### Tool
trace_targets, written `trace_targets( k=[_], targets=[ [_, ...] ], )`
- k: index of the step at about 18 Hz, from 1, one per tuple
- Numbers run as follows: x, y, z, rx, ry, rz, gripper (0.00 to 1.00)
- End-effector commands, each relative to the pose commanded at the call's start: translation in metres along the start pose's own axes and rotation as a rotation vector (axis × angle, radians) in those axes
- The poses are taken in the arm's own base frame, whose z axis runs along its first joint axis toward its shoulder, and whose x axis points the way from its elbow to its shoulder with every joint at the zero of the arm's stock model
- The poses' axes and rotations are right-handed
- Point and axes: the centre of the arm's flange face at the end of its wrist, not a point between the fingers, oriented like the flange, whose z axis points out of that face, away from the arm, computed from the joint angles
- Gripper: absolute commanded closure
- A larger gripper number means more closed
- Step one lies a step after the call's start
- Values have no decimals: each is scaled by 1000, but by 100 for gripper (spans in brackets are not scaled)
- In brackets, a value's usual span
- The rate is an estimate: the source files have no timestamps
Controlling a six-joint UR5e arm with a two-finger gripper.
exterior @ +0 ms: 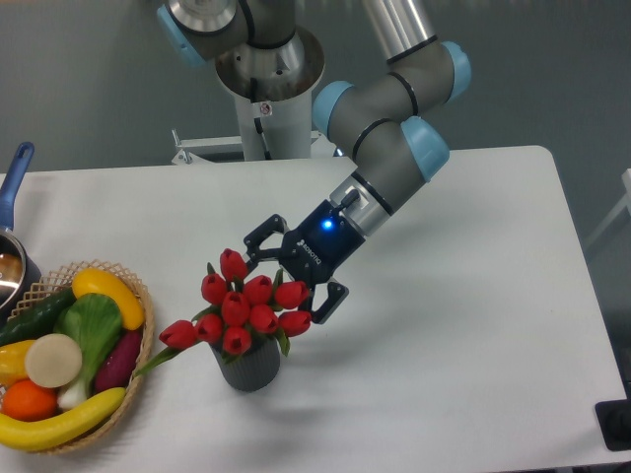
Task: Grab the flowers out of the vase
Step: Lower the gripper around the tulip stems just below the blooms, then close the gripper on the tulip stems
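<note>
From the fixed camera, I am seeing the end effector (284, 278) reaching in from the right and standing open around the upper right side of the flowers (242, 307). Its two fingers are standing apart: one finger (258, 239) is lying behind the top buds, the other finger (328, 301) is sitting just beside the rightmost bud. Nothing is clamped between them; the buds on that side are lying in the gap, but I cannot tell if the fingers are really touching them. A blue light is glowing on the wrist.

The flowers are standing in the vase (249, 368), a dark grey ribbed cylinder that is resting upright on the white counter (463, 335), in the front left part of it. One red bud is hanging out low to the left on a green stem, toward the wicker basket (138, 296).

The basket is sitting at the left edge of the counter and is holding a banana (59, 424), a yellow fruit, a green leafy vegetable, a purple one, an orange one and a pale round one. Behind it, at the picture border, I am seeing part of a pot with a blue handle (14, 177).
</note>
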Motion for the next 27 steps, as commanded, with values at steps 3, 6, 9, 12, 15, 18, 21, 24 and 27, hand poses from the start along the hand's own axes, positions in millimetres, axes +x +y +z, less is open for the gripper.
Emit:
trace_targets(
  k=[3,6,9,12,15,18,21,24,27],
  targets=[
    [-2,3,4,-1,7,-5,0],
    [0,1,12,-1,18,9,0],
    [-1,1,21,-1,29,16,0],
    [-2,2,22,-1,31,15,0],
    [-4,-1,22,-2,28,21,5],
    [-6,1,23,-2,30,18,21],
    [-7,4,24,-3,32,11,38],
    [-7,4,23,-3,30,12,47],
    [-6,2,21,-1,28,9,52]
  ],
)
